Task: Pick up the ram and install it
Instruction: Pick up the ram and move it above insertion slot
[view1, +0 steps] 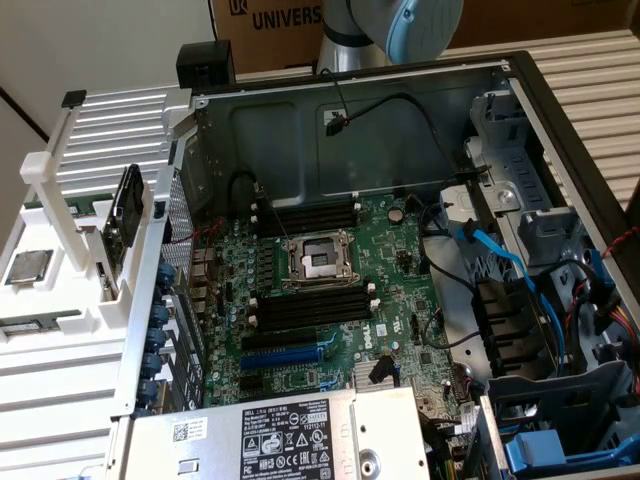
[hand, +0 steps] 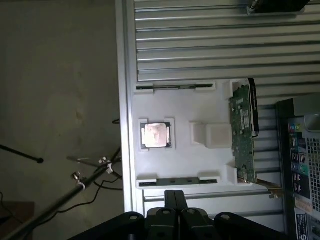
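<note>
Green, thin circuit-board ram stick (hand: 175, 181) is sitting edge-up in the white plastic tray (hand: 200, 162), not yet picked; the black gripper (hand: 175, 196), fingers pressed together, is hovering near it; black motherboard slots (view1: 310, 305) are waiting empty.

Exterior view's top edge crops the arm (view1: 352, 38).

One white holder (hand: 180, 160) counted, in it two ram sticks (hand: 175, 181), one CPU chip (hand: 156, 135), one upright green card (hand: 243, 135)
</note>
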